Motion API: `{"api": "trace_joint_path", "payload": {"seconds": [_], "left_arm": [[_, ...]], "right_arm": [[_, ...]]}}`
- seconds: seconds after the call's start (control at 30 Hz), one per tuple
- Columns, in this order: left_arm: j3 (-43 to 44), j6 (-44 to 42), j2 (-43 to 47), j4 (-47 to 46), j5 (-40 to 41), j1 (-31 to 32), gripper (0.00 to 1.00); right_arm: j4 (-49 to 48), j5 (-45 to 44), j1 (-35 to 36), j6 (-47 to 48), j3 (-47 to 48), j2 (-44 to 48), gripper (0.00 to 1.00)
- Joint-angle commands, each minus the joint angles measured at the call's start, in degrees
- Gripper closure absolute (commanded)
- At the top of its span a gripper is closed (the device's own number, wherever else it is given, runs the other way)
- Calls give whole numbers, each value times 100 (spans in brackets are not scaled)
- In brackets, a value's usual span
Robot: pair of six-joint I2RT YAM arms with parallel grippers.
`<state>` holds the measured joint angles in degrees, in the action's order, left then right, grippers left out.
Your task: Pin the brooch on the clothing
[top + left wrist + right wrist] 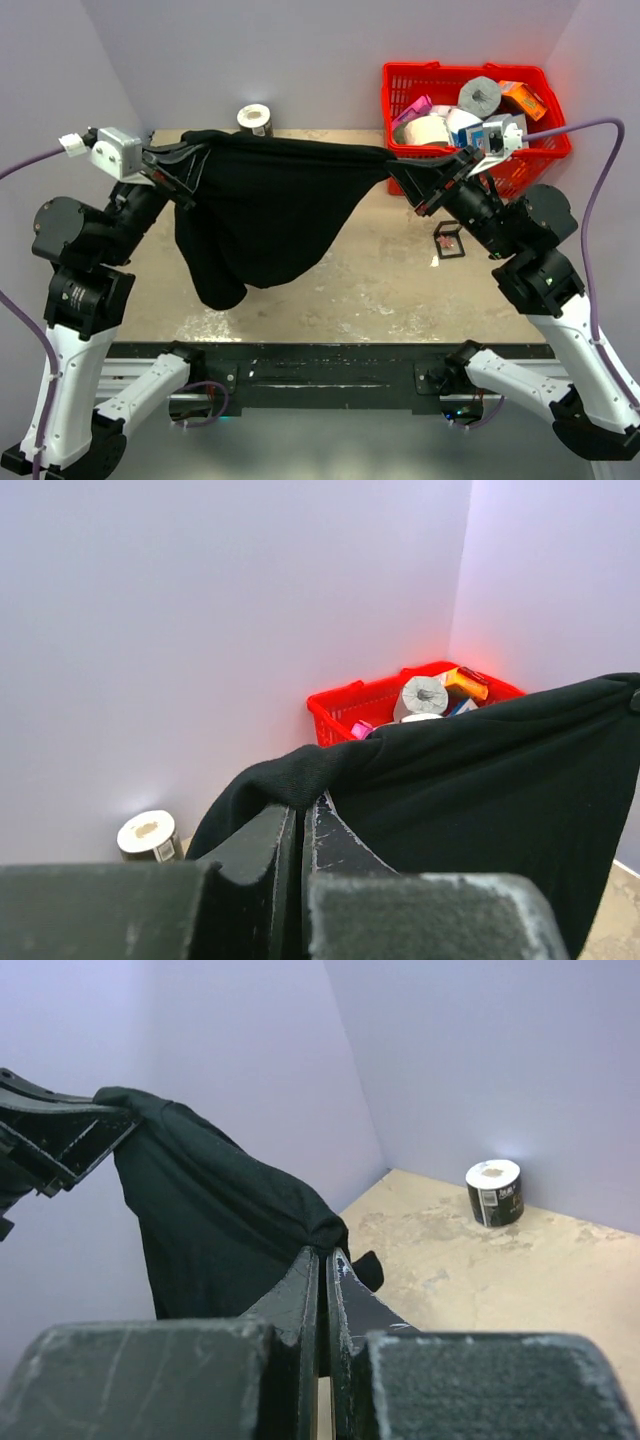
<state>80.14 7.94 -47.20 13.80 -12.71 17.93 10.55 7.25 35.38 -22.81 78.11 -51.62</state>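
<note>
- My left hand (pixel 190 155) was clenched on one end of the black T-shirt (pixel 265 215), and my right hand (pixel 398 172) was clenched on the other.
- The T-shirt hung stretched between them over the tabletop (pixel 380 290), its print hidden.
- The brooch (pixel 444 239) lay on the tabletop beneath my right arm, apart from the T-shirt.
- A red basket (pixel 540 150) stood behind.

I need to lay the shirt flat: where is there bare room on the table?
Bare tabletop runs along the near edge, between the hanging shirt and the brooch. The far right corner is crowded by the red basket; a tape roll stands at the far edge.
</note>
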Motion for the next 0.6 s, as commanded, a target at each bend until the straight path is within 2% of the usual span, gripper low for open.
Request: {"api": "trace_joint_path", "payload": {"seconds": [0.0, 0.17, 0.2, 0.27, 0.3, 0.37, 0.43, 0.47, 0.57], "left_arm": [[371, -205, -586, 140, 593, -97, 100], [204, -724, -1860, 166, 893, -307, 100], [247, -733, -2446, 332, 771, -412, 89], [571, -698, -3038, 718, 770, -545, 63], [660, -698, -3476, 1086, 674, -537, 42], [461, -645, -3612, 1125, 323, -449, 35], [-48, -619, -3288, 591, 50, -204, 27], [-617, -627, -3113, 406, -81, -124, 23], [-1637, -584, -2480, 44, -469, 52, 20]], "right_arm": [[-166, -127, -75, 49, 30, 29, 100], [-965, -66, -75, -496, -803, -261, 100], [-1036, -65, -75, -627, -954, -366, 100], [-1221, -188, -75, -707, -1348, -707, 100], [-1230, -310, -66, -751, -1472, -831, 100], [-1230, -592, -66, -778, -1832, -1173, 100], [-1378, -672, -75, -813, -2070, -1350, 100], [-1458, -707, -75, -848, -2289, -1421, 100], [-1652, -707, -66, -936, -2501, -1614, 100]]}}
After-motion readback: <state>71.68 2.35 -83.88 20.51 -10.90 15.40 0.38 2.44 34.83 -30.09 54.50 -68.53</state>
